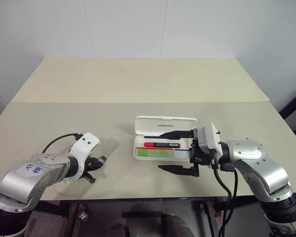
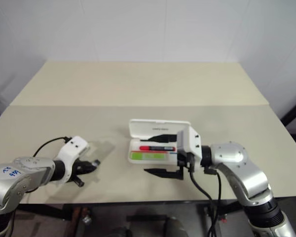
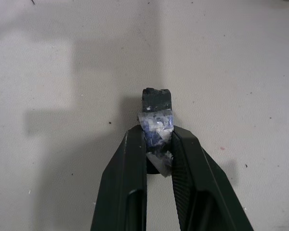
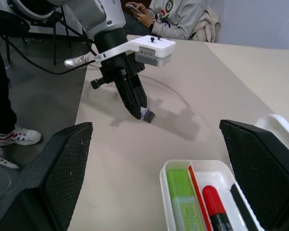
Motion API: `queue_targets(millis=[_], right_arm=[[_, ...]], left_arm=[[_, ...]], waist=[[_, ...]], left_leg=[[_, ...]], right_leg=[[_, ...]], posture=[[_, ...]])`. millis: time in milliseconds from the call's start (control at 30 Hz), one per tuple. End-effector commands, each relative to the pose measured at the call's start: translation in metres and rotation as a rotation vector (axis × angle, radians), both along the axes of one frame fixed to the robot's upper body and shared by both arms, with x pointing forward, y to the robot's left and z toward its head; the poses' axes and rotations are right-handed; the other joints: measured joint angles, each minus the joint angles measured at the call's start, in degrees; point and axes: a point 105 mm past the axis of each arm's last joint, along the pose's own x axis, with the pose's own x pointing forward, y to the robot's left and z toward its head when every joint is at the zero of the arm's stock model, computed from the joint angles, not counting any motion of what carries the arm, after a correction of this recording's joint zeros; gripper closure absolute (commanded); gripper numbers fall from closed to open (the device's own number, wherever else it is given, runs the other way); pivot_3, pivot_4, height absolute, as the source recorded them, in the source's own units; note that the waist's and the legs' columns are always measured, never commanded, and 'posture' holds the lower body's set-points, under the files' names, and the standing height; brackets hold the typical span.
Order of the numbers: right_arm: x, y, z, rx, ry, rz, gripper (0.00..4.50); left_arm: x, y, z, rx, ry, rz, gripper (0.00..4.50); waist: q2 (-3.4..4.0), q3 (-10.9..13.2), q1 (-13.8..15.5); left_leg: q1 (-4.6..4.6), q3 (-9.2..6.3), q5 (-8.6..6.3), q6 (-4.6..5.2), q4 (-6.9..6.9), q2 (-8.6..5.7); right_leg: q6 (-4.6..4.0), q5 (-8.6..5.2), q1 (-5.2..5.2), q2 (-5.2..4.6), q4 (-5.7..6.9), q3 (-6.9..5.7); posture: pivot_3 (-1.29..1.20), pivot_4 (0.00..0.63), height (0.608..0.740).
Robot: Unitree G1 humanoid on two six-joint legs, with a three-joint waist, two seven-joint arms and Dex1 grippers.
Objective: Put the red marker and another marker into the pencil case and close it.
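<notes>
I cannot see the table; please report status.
Left gripper shut on small clip. Right gripper open beside pencil case. Case open; red marker, green marker inside.

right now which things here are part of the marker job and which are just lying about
Job things:
- pencil case, open
- red marker, in the case
- green marker, in the case

Not part of it:
- small dark clip, pinched by the left gripper
- table
- seated person in the background

Head views overlooking table (image 1: 138, 84); wrist close-ups.
</notes>
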Motion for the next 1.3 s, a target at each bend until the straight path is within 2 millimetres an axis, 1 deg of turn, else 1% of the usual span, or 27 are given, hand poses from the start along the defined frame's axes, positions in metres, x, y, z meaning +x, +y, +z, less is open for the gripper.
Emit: queue_targets(millis=[33, 200, 367, 467, 500, 667, 833, 900, 1000, 1033, 1100, 1200, 1300], right_arm=[[-0.006, -0.005, 0.014, 0.005, -0.041, 0.028, 0.00], [-0.003, -0.013, 0.015, -0.011, -0.045, 0.020, 0.00], [0.001, -0.024, 0.013, -0.060, -0.056, 0.010, 0.00], [0.002, -0.030, 0.014, -0.077, -0.056, 0.004, 0.00], [0.003, -0.032, 0.014, -0.085, -0.057, -0.005, 0.00], [0.009, -0.050, 0.012, -0.125, -0.057, -0.065, 0.00], [0.015, -0.070, 0.007, -0.149, -0.043, -0.146, 0.00], [0.016, -0.078, 0.004, -0.154, -0.034, -0.183, 0.00], [0.019, -0.092, -0.001, -0.163, -0.017, -0.250, 0.00], [0.020, -0.097, -0.003, -0.166, -0.012, -0.274, 0.00], [0.020, -0.103, -0.006, -0.169, -0.006, -0.300, 0.00], [0.021, -0.114, -0.012, -0.181, 0.004, -0.349, 0.00], [0.020, -0.119, -0.015, -0.185, 0.005, -0.373, 0.00]], left_arm=[[0.000, -0.003, 0.004, -0.022, -0.024, -0.028, 4.15], [0.010, -0.002, 0.022, -0.046, -0.098, -0.081, 4.15], [0.018, -0.001, 0.047, -0.081, -0.197, -0.251, 4.15], [0.019, -0.003, 0.059, -0.101, -0.239, -0.368, 4.15], [0.017, -0.004, 0.061, -0.099, -0.250, -0.436, 4.15], [0.008, -0.005, 0.069, -0.118, -0.254, -0.658, 4.15], [0.004, -0.010, 0.074, -0.138, -0.251, -0.826, 4.15], [0.005, -0.013, 0.076, -0.138, -0.260, -0.874, 4.15], [0.011, -0.024, 0.080, -0.127, -0.286, -0.963, 4.15], [0.014, -0.032, 0.081, -0.130, -0.292, -0.986, 4.15], [0.018, -0.041, 0.081, -0.130, -0.299, -1.012, 4.15], [0.023, -0.062, 0.079, -0.150, -0.304, -1.044, 4.15], [0.028, -0.076, 0.076, -0.165, -0.302, -1.048, 4.15]], waist=[[0.00, 0.0, 0.0], [0.00, 0.0, 0.0], [-0.02, 0.0, 0.0], [-0.01, 0.0, 0.1], [-0.01, 0.0, 0.0], [-0.01, 0.0, 0.0], [-0.02, 0.0, 0.4], [-0.02, 0.0, 0.4], [-0.02, 0.0, 1.0], [-0.02, 0.0, 1.1], [-0.02, 0.0, 1.4], [-0.02, 0.0, 1.4], [-0.02, 0.0, 1.4]], left_leg=[[0.00, -0.01, 0.00, 0.00, 0.00, 0.00], [-0.01, -0.02, 0.00, 0.00, 0.00, 0.00], [-0.02, 0.01, 0.00, 0.00, -0.02, 0.00], [-0.02, 0.03, 0.00, 0.00, -0.03, 0.00], [-0.03, 0.04, 0.00, 0.00, -0.04, 0.00], [-0.04, 0.37, -0.02, 0.01, -0.09, 0.01], [-0.06, 0.54, -0.02, 0.03, -0.07, 0.01], [-0.06, 0.57, -0.03, 0.03, -0.06, 0.01], [-0.06, 0.59, -0.03, 0.04, -0.02, 0.01], [-0.06, 0.60, -0.03, 0.04, 0.00, 0.01], [-0.07, 0.60, -0.03, 0.04, 0.04, 0.02], [-0.06, 0.61, -0.02, 0.04, 0.05, 0.03], [-0.08, 0.60, -0.03, 0.04, 0.05, 0.04]], right_leg=[[0.00, 0.00, 0.00, 0.00, 0.00, 0.00], [0.00, 0.00, 0.00, 0.01, -0.04, -0.03], [-0.01, 0.00, 0.00, 0.00, -0.08, -0.04], [-0.03, -0.01, 0.00, -0.01, -0.11, -0.05], [-0.03, -0.02, 0.00, -0.01, -0.12, -0.07], [-0.08, -0.04, -0.01, -0.01, -0.17, -0.09], [-0.09, -0.05, -0.01, 0.01, -0.17, -0.09], [-0.08, -0.05, -0.01, 0.02, -0.17, -0.08], [-0.05, -0.03, -0.01, 0.06, -0.16, -0.05], [-0.04, -0.02, -0.01, 0.08, -0.14, -0.02], [0.02, 0.01, 0.00, 0.17, -0.14, 0.06], [0.05, 0.03, 0.02, 0.23, -0.14, 0.15], [0.08, 0.04, 0.01, 0.28, -0.14, 0.20]], posture=[[0.00, 0.150, 0.740], [0.00, 0.150, 0.740], [0.00, 0.150, 0.740], [0.00, 0.150, 0.740], [0.00, 0.150, 0.740], [0.00, 0.150, 0.740], [0.00, 0.150, 0.740], [0.00, 0.150, 0.740], [0.00, 0.150, 0.740], [0.00, 0.150, 0.740], [0.00, 0.150, 0.740], [0.00, 0.150, 0.740], [0.00, 0.150, 0.740]])
